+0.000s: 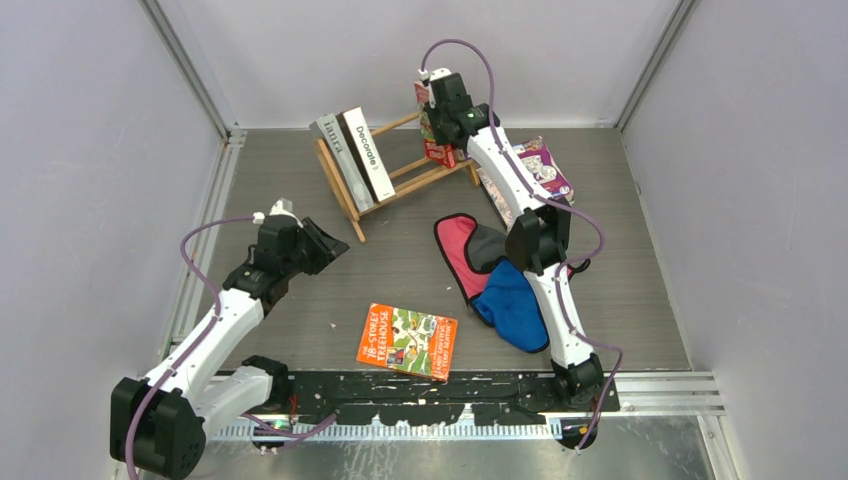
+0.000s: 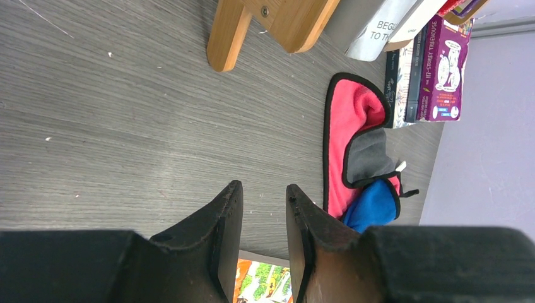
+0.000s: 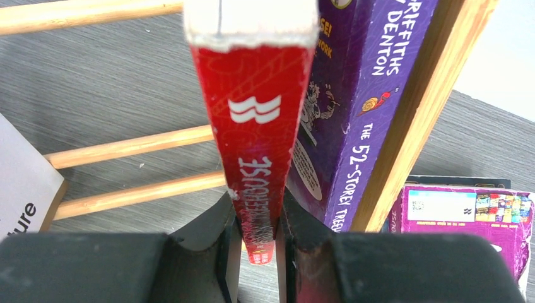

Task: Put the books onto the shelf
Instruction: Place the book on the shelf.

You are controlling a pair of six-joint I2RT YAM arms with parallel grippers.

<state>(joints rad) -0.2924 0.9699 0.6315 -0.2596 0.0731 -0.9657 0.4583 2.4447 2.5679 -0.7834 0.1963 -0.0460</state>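
Grey table (image 1: pixel 640 300) walled on three sides, centre open. The shelf (image 1: pixel 340 192) at 12 o'clock holds "Decorate" (image 1: pixel 368 150) – right gripper (image 3: pixel 255 243) clamped on red book (image 3: pixel 255 126) beside purple "52-Storey" book (image 3: pixel 359 95); orange "78-Storey Treehouse" (image 1: pixel 407 341) flat at 6; left gripper (image 2: pixel 264 189) at 9, jaws slightly apart, empty

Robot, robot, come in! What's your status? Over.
Right gripper shut on red book, at shelf beside purple book. Left gripper open, empty. Orange book on table. Cloths clear of shelf.
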